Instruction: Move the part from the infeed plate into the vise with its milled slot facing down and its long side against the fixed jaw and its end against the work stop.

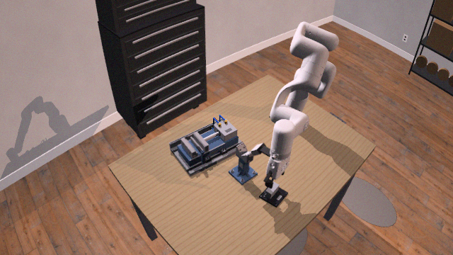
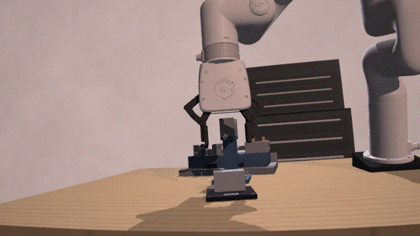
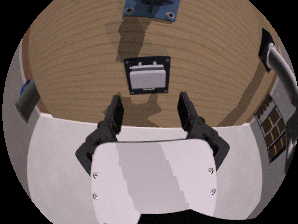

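Wooden surface [image 1: 198, 212]: part [image 2: 229, 179] sits on infeed plate [image 2: 231, 196], tool [image 2: 226, 139] wide and empty directly above; yaw alignment looks roughly square but hard to confirm, so a fingertip could clip the block's edge descending.

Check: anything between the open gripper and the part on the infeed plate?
Nothing. In the wrist view the open gripper hangs over the part on its infeed plate, only air between.
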